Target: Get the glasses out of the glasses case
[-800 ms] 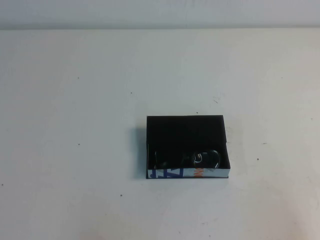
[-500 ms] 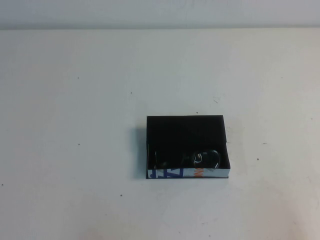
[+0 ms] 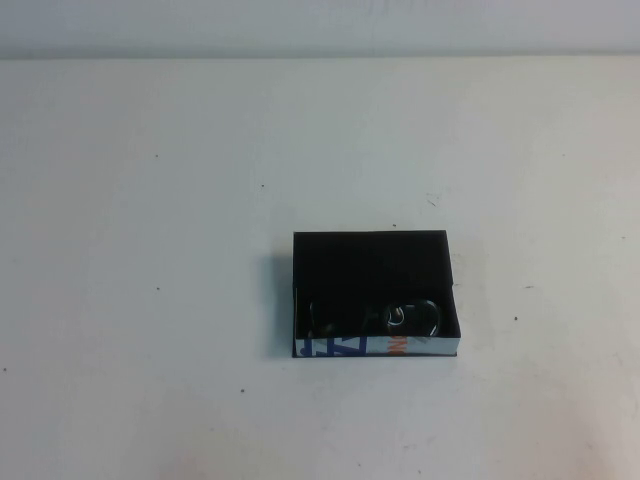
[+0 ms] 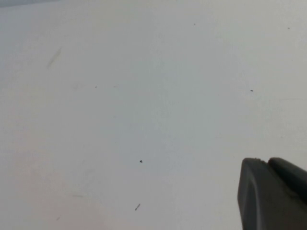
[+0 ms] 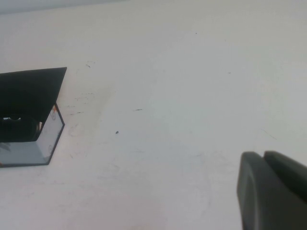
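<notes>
The glasses case (image 3: 374,262) is a shallow black box with a white near wall printed in blue and orange, lying a little right of the table's middle. The dark glasses (image 3: 375,318) lie inside along that near wall. Neither arm shows in the high view. My left gripper (image 4: 265,163) is shut and empty over bare table in the left wrist view. My right gripper (image 5: 262,155) is shut and empty in the right wrist view, well off to the side of the case (image 5: 29,103); a bit of the glasses (image 5: 10,120) shows in it.
The white table (image 3: 150,250) stretches wide on all sides of the case, with small dark specks on it. Its far edge meets a pale wall (image 3: 320,25) at the back.
</notes>
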